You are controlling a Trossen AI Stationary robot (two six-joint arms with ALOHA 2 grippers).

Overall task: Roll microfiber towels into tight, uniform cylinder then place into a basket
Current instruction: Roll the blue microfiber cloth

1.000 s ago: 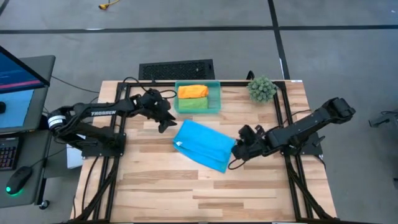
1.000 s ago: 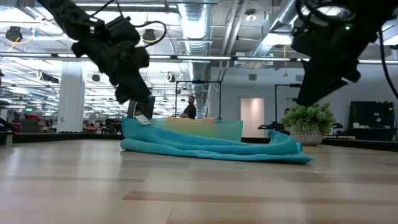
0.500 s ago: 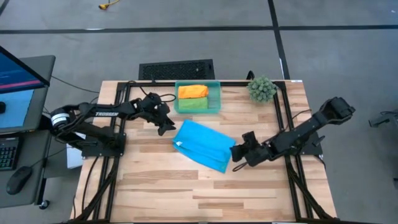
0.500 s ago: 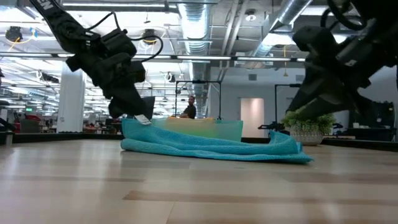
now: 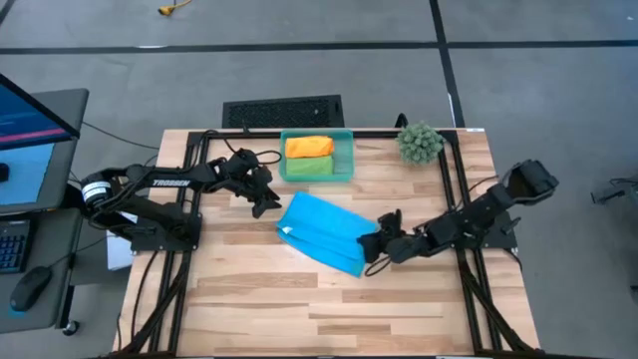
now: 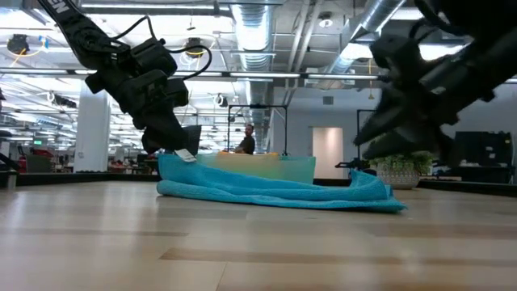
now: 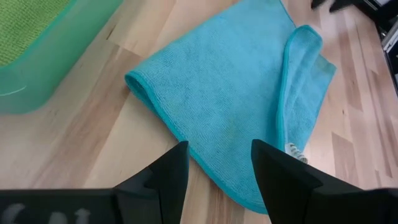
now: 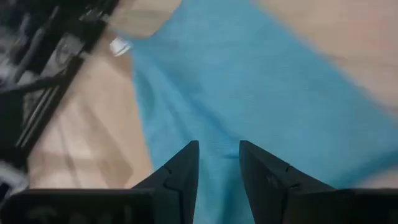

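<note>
Blue towel lies flat: soft, limp, light; best pinched at a corner. Both grippers, left and right, spread, empty.

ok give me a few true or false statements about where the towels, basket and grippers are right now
1. The blue towel lies on the table, outside the basket. True.
2. The basket holds an orange towel and a green towel. True.
3. The left gripper is shut on the blue towel. False: it is open, beside the towel's corner nearest the basket, holding nothing.
4. The right gripper is over the basket. False: it is at the blue towel's far end from the basket, open.
5. The blue towel is rolled into a tight cylinder. False: it lies mostly flat, with one edge folded over.
</note>
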